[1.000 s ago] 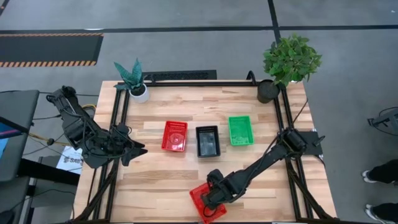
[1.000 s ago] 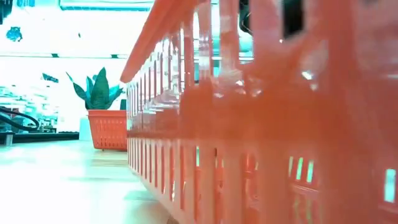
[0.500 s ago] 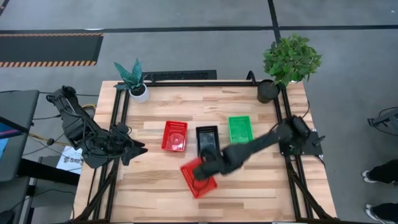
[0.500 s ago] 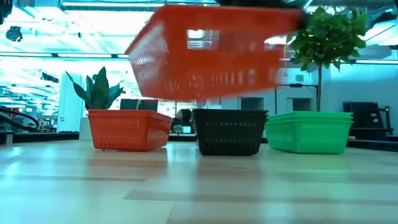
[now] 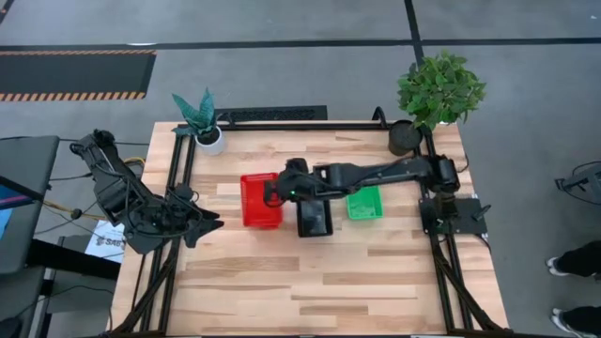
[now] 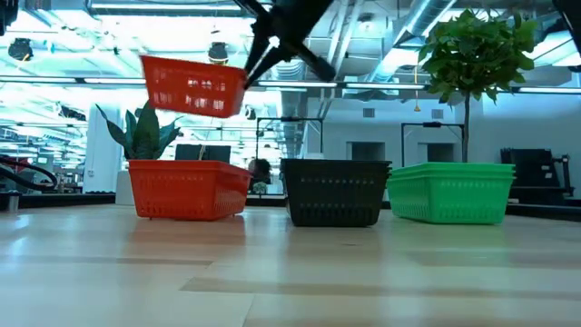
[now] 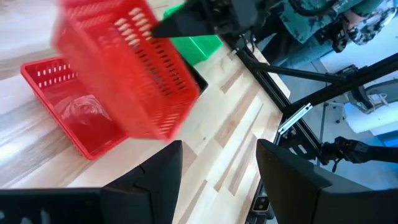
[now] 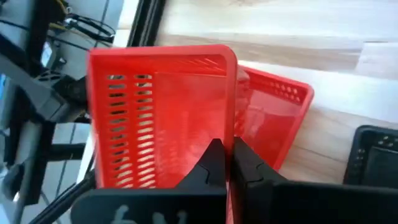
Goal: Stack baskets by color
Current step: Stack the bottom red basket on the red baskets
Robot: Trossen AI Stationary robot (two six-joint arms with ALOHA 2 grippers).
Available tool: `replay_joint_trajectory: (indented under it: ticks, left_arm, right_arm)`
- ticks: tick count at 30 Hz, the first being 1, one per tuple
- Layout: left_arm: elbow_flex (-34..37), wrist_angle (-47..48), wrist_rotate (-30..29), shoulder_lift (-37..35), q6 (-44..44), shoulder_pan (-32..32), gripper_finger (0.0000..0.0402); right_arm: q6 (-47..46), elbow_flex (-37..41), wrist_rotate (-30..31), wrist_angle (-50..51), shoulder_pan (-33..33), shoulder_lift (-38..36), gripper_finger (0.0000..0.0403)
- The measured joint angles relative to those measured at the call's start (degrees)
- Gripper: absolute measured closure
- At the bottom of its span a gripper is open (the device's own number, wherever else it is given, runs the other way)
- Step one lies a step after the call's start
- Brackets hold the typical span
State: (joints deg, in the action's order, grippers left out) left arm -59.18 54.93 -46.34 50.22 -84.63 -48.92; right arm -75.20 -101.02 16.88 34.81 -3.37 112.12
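Right gripper pinching the rim of a red basket, held mid-air upper left of low view, above the red stack, black stack centre, green stack right, left gripper parked at table's left edge, jaws spread.

I find no legible text, label, brand, number or sign on any surface in my views; the white sheet beside the table shows only unreadable print.

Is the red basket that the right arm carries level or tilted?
Tilted: the carried red basket hangs slanted above the red stack.
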Motion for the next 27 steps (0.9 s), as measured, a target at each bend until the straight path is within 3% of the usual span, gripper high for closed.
replay_joint_trajectory:
  ticks: [5, 11, 14, 16, 18, 27]
  left_arm:
    - [0.0, 0.04, 0.38, 0.0, -0.56, 0.02, 0.0209]
    - [0.0, -0.17, 0.4, -0.12, -0.63, 0.02, 0.0209]
    - [0.0, -0.23, 0.37, -0.03, -0.59, 0.02, 0.0209]
    - [0.0, -0.37, 0.54, -0.19, -0.61, 0.02, 0.0209]
    - [0.01, -0.44, 0.89, -0.08, -0.58, 0.0, 0.0209]
    - [0.0, -0.41, 1.39, -0.42, -0.69, 0.03, 0.0209]
  right_arm:
    - [-3.68, -0.03, 0.9, -8.15, 2.0, 1.55, 0.0401]
    - [-9.67, 1.12, 1.21, -5.35, 2.01, 3.99, 0.0399]
    - [-13.4, 1.71, 0.88, -8.69, 1.67, 6.3, 0.0399]
    - [-13.86, 2.2, 0.97, -5.23, 1.54, 6.88, 0.0399]
    - [-15.3, 1.84, 0.15, -9.49, 1.68, 8.35, 0.0397]
    - [-16.46, 1.83, -0.37, -6.24, 1.72, 9.0, 0.0388]
